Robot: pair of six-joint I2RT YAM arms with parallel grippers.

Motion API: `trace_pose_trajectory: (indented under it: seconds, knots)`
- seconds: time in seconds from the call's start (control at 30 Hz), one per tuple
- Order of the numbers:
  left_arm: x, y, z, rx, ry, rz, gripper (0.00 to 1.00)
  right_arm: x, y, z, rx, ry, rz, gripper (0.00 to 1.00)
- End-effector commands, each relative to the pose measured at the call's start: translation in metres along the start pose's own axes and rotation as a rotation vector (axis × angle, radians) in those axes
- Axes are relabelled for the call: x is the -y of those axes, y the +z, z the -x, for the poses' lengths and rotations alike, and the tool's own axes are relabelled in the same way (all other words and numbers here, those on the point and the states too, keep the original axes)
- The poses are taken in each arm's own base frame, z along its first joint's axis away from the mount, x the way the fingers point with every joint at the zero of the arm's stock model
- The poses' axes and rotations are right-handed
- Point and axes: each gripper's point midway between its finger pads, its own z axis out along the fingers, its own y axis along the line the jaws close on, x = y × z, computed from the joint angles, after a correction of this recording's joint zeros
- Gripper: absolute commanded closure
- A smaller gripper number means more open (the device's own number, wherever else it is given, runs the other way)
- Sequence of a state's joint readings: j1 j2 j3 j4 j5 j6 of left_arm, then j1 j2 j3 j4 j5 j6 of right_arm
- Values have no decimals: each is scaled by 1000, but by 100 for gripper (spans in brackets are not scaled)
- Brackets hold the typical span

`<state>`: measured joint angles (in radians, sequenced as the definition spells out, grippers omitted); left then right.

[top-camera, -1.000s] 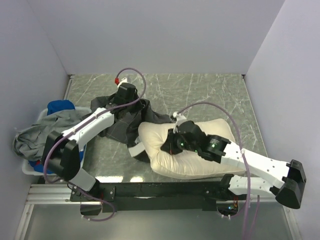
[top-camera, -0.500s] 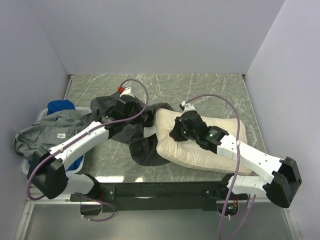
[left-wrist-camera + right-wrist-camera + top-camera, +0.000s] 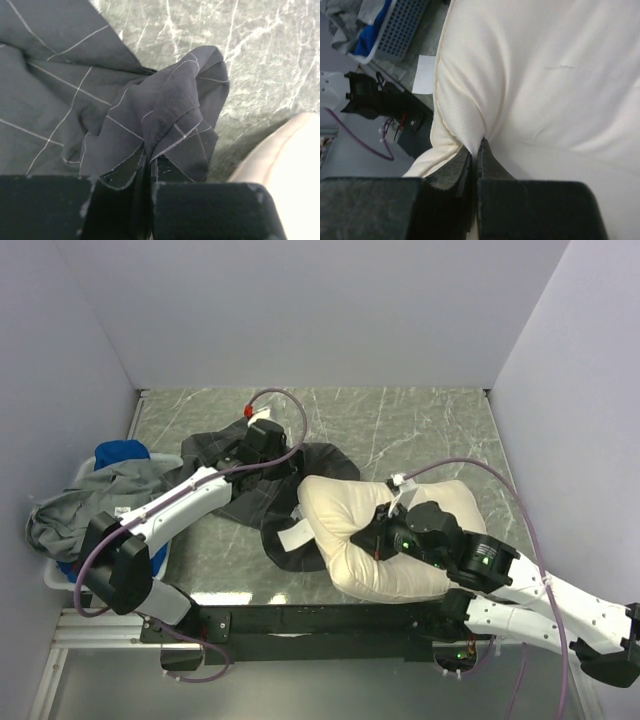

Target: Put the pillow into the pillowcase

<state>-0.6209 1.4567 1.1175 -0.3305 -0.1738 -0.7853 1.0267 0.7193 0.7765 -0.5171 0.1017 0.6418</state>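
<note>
The cream-white pillow [image 3: 420, 502] lies bunched on the marble table at front right. My right gripper [image 3: 377, 543] is shut on a pinched fold of the pillow [image 3: 545, 75] near its front left part, with the jaws [image 3: 477, 148] pressed together on the cloth. The dark charcoal pillowcase [image 3: 318, 462] with its light grid lies crumpled left of the pillow, partly under the pillow's left end. At the pillowcase's back edge my left gripper [image 3: 262, 440] is shut on a gathered fold of the pillowcase [image 3: 165, 110], close to the fingertips [image 3: 150, 167]. A small white tag [image 3: 295, 537] shows by the pillow's left edge.
A white basket [image 3: 55, 578] at the left wall holds a plain grey garment [image 3: 75, 510] and a bright blue cloth [image 3: 120, 453]. Walls close in the back and both sides. The black base rail [image 3: 320, 622] runs along the front edge.
My right gripper has pulled the pillow to the right, bunching it up. My left gripper has shifted slightly toward the front with the pillowcase fold.
</note>
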Motion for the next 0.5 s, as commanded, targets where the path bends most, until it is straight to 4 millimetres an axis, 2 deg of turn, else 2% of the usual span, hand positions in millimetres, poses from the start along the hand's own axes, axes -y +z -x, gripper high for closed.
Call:
trace_pose_trajectory:
  seconds: [0.0, 0.03, 0.13, 0.17, 0.23, 0.27, 0.3, 0.33, 0.37, 0.4, 0.47]
  knots:
    - [26, -11, 28, 60, 1, -63, 92, -35, 13, 0, -16, 0, 135, 100]
    - [27, -13, 29, 62, 2, -67, 92, -34, 25, -6, -44, -9, 120, 100]
    - [33, -24, 26, 52, 21, -107, 93, -33, 51, -1, -66, -25, 84, 100]
    - [31, -26, 20, 34, 35, -107, 95, -32, 56, 10, -50, -14, 67, 100]
    - [32, -37, 12, 27, 57, -119, 96, -17, 72, 28, -32, 32, 53, 100]
    - [24, -38, 0, 6, 67, -111, 97, -20, 76, 39, -14, 46, 89, 100]
    - [27, -48, 0, 16, 67, -141, 97, -3, 84, 47, -6, 64, 40, 100]
    - [28, -53, -8, -12, 77, -173, 97, 3, 88, 53, -1, 63, 14, 100]
    - [20, -54, -19, -36, 92, -172, 98, 3, 89, 64, 8, 52, -5, 100]
    - [21, -63, -22, -42, 100, -193, 98, 16, 95, 71, 21, 63, -59, 100]
    - [17, -74, -33, -58, 127, -207, 99, 24, 95, 85, 52, 85, -96, 100]
